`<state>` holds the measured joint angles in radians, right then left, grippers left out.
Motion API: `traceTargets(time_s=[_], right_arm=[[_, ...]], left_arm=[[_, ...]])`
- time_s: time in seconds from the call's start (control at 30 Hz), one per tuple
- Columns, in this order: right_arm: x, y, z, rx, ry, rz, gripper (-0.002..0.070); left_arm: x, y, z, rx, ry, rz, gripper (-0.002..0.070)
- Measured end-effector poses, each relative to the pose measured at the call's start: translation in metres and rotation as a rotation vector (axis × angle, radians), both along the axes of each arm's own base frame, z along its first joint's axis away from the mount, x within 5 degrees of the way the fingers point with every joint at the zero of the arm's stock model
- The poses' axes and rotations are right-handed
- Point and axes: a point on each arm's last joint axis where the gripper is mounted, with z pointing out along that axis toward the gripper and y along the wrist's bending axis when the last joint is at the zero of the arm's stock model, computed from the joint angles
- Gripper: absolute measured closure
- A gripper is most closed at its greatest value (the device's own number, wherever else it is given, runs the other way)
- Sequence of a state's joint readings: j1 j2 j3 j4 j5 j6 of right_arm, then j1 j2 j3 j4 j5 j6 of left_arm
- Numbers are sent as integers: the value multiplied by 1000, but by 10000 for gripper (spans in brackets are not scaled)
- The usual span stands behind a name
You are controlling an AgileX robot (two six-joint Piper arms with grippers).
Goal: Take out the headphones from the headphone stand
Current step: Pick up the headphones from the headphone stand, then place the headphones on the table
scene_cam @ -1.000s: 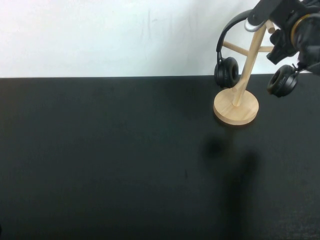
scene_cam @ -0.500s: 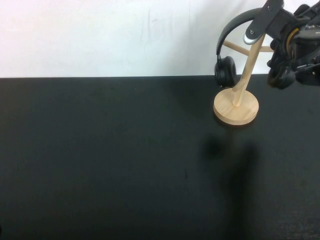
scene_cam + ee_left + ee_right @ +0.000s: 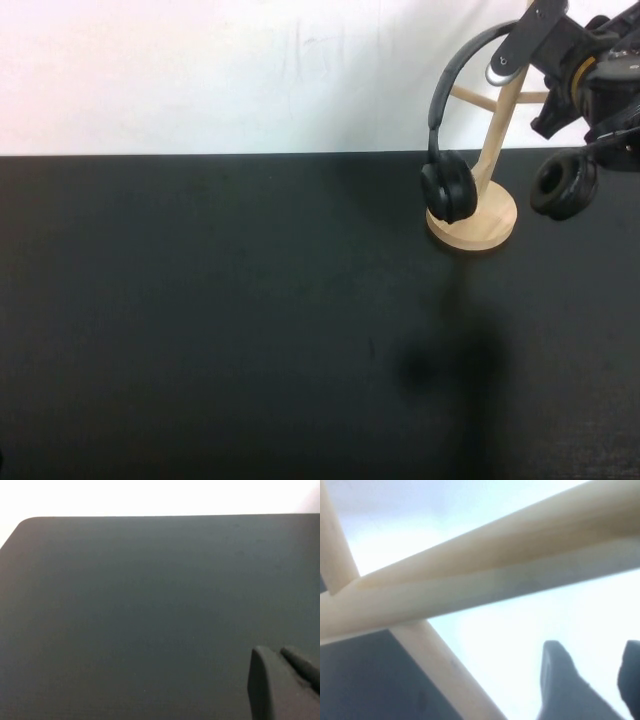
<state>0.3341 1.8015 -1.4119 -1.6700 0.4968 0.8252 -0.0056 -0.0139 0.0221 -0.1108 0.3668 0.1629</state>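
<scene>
**Right gripper grips the headband high at the far right while the left sits low over bare surface**

The black over-ear headphones with a thin curved headband and round padded cups (image 3: 452,150) hang in the air at the far right of the black surface (image 3: 220,320). The headband arches across the upper part of the light wooden stand with a slanted pole, short pegs and a round disc base (image 3: 478,218). One ear cup dangles in front of the disc base on its left side. The other cup hangs off to the right of the stand, clear of the base.

The right gripper (image 3: 540,35) is at the top right corner of the high view, above the stand, and its black fingers (image 3: 527,38) pinch the headband near a silver slider part. In the right wrist view the pale wooden pole and pegs (image 3: 470,585) fill the picture, with two dark fingers (image 3: 560,680) at the lower edge.

The left gripper (image 3: 282,680) shows only in the left wrist view, just above the dark surface (image 3: 125,605). Only a dark corner of it is in sight, so whether its fingers are spread or pressed together cannot be told.
</scene>
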Motion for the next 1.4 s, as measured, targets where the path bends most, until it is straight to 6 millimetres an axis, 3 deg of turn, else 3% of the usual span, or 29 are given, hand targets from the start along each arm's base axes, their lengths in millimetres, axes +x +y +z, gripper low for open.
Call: traceTargets(time_s=[0.2,0.47,0.73,0.87,1.03,1.23,1.4], right_arm=[[-7,-1,13,43,-28,-7,685],[-27,-5,46,114,-82,-22,685],[-51,-10,65,114,-39,-96,685],[-74,-6,78,132,-7,-143,685],[-114,4,99,289,56,-135,685],[-155,23,89,514,368,-139,685],[-164,52,59,672,703,-90,685]], left_arm=[[0,0,0,0,0,0,675],[0,0,0,0,0,0,675],[0,0,0,0,0,0,675],[0,0,0,0,0,0,675],[0,0,0,0,0,0,675],[0,0,0,0,0,0,675],[0,0,0,0,0,0,675]])
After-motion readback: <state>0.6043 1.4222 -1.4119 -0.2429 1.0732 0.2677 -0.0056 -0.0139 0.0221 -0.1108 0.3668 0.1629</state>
